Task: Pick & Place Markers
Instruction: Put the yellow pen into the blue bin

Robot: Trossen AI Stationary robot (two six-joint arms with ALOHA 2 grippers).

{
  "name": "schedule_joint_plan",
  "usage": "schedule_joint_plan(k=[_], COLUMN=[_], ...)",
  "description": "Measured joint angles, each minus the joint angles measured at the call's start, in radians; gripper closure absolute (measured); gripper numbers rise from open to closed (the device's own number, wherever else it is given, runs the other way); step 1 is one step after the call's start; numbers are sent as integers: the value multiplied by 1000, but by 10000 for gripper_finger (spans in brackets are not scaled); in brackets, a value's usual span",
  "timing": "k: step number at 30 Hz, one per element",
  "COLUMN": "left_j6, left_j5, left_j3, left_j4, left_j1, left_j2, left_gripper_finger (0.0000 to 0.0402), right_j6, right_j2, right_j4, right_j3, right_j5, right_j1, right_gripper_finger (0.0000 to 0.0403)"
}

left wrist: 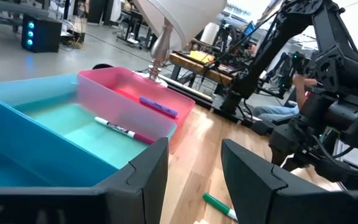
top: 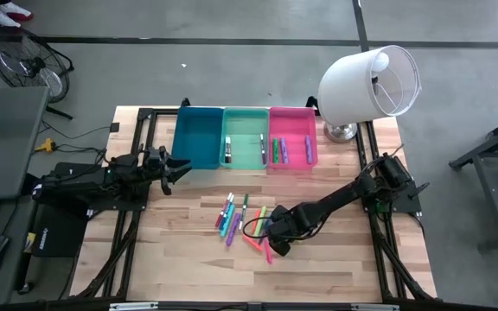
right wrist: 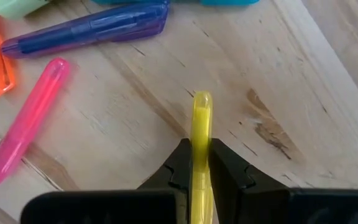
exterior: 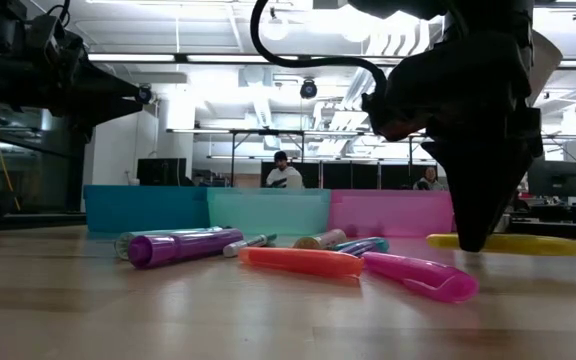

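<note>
Several markers (top: 240,220) lie loose on the wooden table, among them a purple one (exterior: 183,247), an orange one (exterior: 303,260) and a pink one (exterior: 418,275). My right gripper (top: 277,242) points down at the pile's right side, shut on a yellow marker (right wrist: 201,118). Behind the pile stand a blue bin (top: 199,138), a mint bin (top: 245,136) and a pink bin (top: 292,136); the mint and pink ones hold a few markers. My left gripper (top: 175,168) waits open and level near the blue bin's near left corner. My right gripper pinches the yellow marker's two long sides (right wrist: 201,146) between its two fingers. The fingers come from above, pointing down, and lie across the marker. The marker (exterior: 508,243) lies level just above the table; it is lifted clear.
A large white lamp (top: 370,82) stands at the table's far right corner. Bare wood lies toward the near edge, in front of the pile. A green marker (left wrist: 219,206) lies on the table ahead of my left gripper (left wrist: 194,180). People sit in the room behind the bins.
</note>
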Motion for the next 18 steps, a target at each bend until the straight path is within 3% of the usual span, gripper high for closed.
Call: schedule_joint_plan(k=[7, 18], left_j6=[-4, -77], left_j5=[43, 135], left_j3=[-1, -2], left_j4=[2, 58], left_j1=[0, 0], left_j2=[0, 51], left_gripper_finger=[254, 254], right_j6=[-24, -125], right_j2=[-22, -145], right_j4=[-4, 23], right_j3=[3, 4], right_j5=[-1, 132], right_j1=[0, -46], right_gripper_finger=[378, 378])
